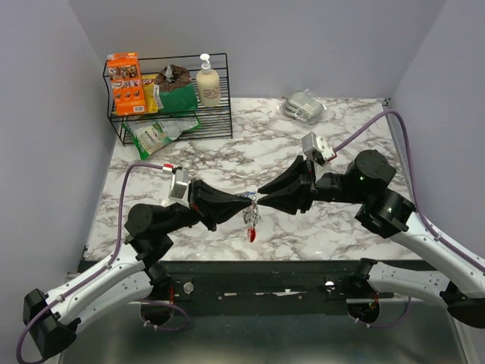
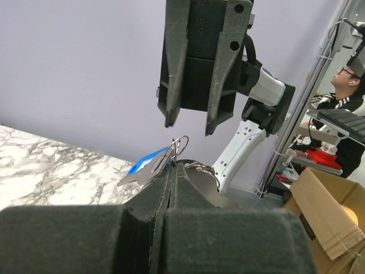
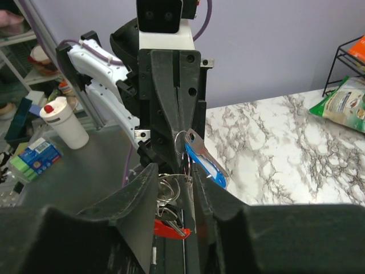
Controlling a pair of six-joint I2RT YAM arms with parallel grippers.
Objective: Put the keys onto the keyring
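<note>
My left gripper [image 1: 247, 202] is shut on a thin silver ring of the keyring [image 2: 180, 145], held above the table's front middle. A silver key [image 3: 201, 149] and the blue-headed key [image 3: 213, 171] hang at that ring; they also show in the left wrist view [image 2: 147, 166]. The rest of the keyring's rings [image 3: 169, 190] and its red clip [image 3: 170, 228] dangle below; the clip shows in the top view [image 1: 251, 234]. My right gripper [image 3: 175, 184] faces the left one tip to tip [image 1: 262, 199]. It is open, its jaws apart on either side of the dangling rings.
A black wire rack [image 1: 214, 121] with snack packets and a pump bottle [image 1: 208, 82] stands at the back left. A silver foil packet [image 1: 305, 106] lies at the back right. The marble table's front edge [image 1: 250, 259] runs just below the grippers.
</note>
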